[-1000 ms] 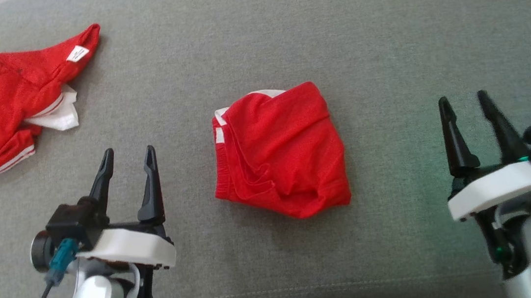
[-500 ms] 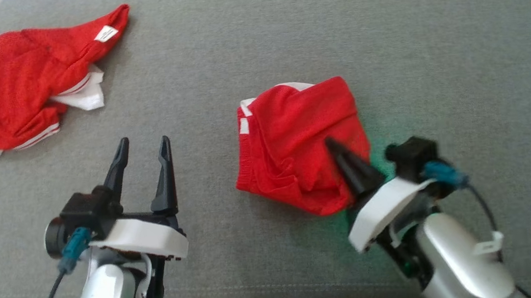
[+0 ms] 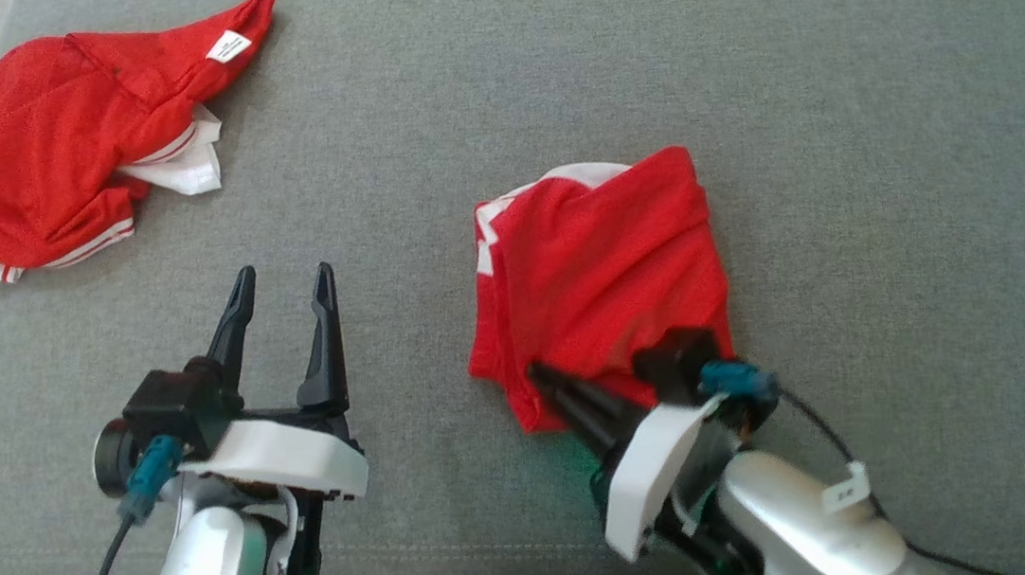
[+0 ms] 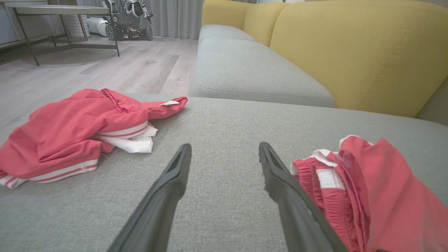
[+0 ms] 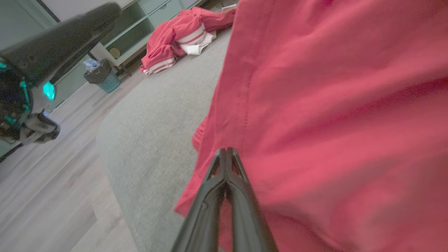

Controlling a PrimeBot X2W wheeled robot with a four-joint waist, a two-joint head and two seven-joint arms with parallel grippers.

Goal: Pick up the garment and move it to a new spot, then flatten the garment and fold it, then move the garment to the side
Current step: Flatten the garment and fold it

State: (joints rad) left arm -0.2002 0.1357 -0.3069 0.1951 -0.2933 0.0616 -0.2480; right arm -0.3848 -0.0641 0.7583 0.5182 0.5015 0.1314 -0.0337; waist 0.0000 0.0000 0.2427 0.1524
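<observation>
1. Head view: the garment (image 3: 601, 269), red with white trim, lies bunched midway across the grey seat (image 3: 836, 101). The right gripper (image 3: 543, 381) reaches in from the lower right. Its forearm slants up-left and its wrist is rolled onto its side. Its fingers are pressed together on the garment's near edge, pinching cloth. The left gripper (image 3: 283, 275) hovers left of the garment, apart from it, fingers spread and pointing away from the robot. A red pile (image 3: 52, 164) sits at the seat's far left corner.
2. Left wrist view: the spread fingers hang low over bare seat. The garment is close on their right, the red pile well off to the left, and a yellow backrest (image 4: 350, 52) beyond.
3. Right wrist view: the fingertips meet on a fold of the garment, which rises as a red sheet across the right half.
</observation>
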